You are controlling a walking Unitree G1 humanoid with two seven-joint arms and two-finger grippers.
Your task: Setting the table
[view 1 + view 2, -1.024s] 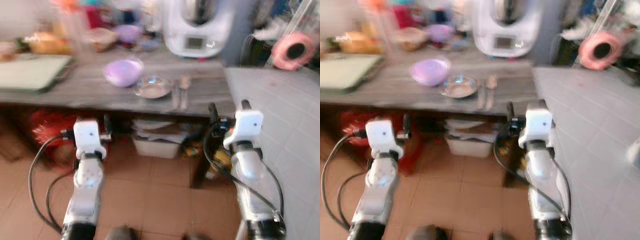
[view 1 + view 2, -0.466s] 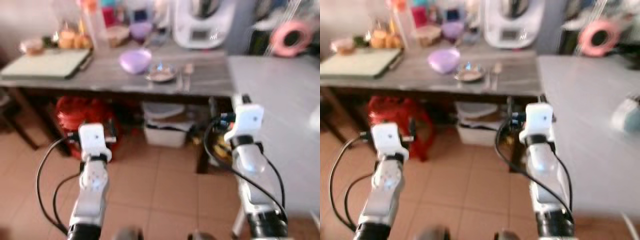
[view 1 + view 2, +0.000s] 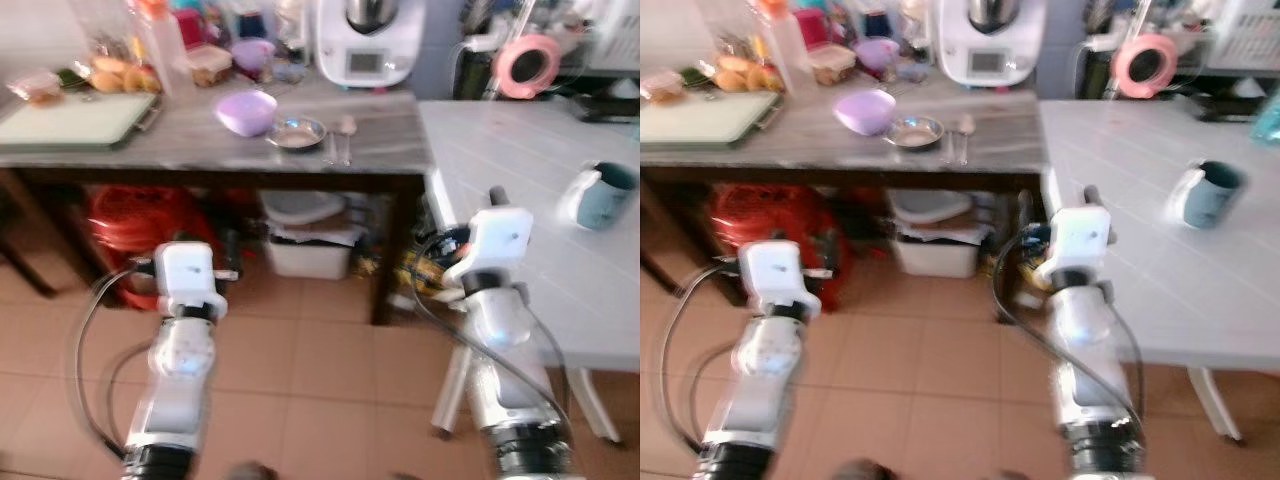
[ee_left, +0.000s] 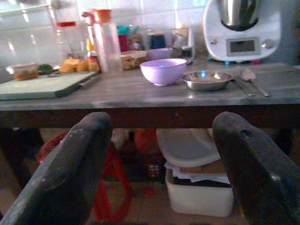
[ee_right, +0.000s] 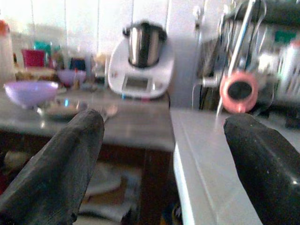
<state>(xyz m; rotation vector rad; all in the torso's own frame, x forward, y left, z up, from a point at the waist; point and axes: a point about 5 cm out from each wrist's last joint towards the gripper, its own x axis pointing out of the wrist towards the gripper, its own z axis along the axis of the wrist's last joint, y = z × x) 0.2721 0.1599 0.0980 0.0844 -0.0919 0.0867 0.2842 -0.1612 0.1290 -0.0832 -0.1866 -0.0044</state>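
On the grey wooden counter (image 3: pixel 190 155) stand a purple bowl (image 3: pixel 247 110) and a small metal bowl (image 3: pixel 296 133), with a spoon and fork (image 3: pixel 340 140) laid beside them. A teal mug (image 3: pixel 605 195) stands on the white table (image 3: pixel 500 150) to my right. Both arms are held out a little above table height, well short of the counter. My left gripper (image 4: pixel 161 129) is open with nothing between its fingers and points at the bowls. My right gripper (image 5: pixel 164 124) is open and empty too, aimed at the corner where counter and table meet.
A white kitchen machine (image 3: pixel 362 45), jars and bottles line the counter's back. A green cutting board (image 3: pixel 70 120) lies at its left. Below are a red stool (image 3: pixel 140 225) and a white bin (image 3: pixel 310 245). A pink tape roll (image 3: pixel 530 62) hangs beyond the table. Tiled floor lies ahead.
The camera has pulled back from the counter, so it looks smaller and farther. The teal mug has come into view. Both arms keep their pose.
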